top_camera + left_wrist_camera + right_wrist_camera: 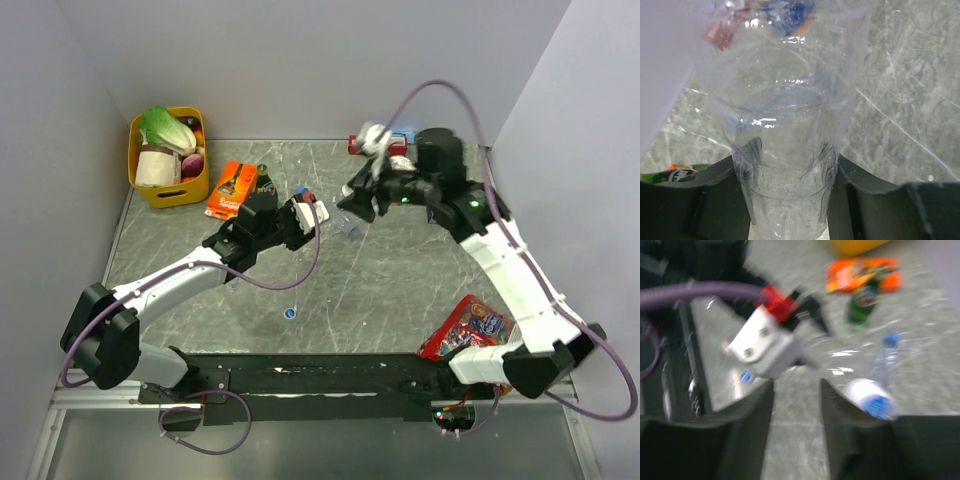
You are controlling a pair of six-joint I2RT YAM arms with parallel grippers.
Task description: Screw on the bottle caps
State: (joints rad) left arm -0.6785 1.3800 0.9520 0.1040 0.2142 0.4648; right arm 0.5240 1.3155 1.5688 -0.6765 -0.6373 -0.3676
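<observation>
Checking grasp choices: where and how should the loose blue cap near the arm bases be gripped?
Pinch the blue cap across its round rim, straight down from above; it lies low and flat on the table, so only its sides offer opposing faces.

Soft even light; the right wrist view is motion-blurred, highlights glint on the bottle.

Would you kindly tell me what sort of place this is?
Likely a robot lab test cell: a marble-patterned table boxed in by plain walls, two arms bolted at its edge, and a yellow basket of props.
</observation>
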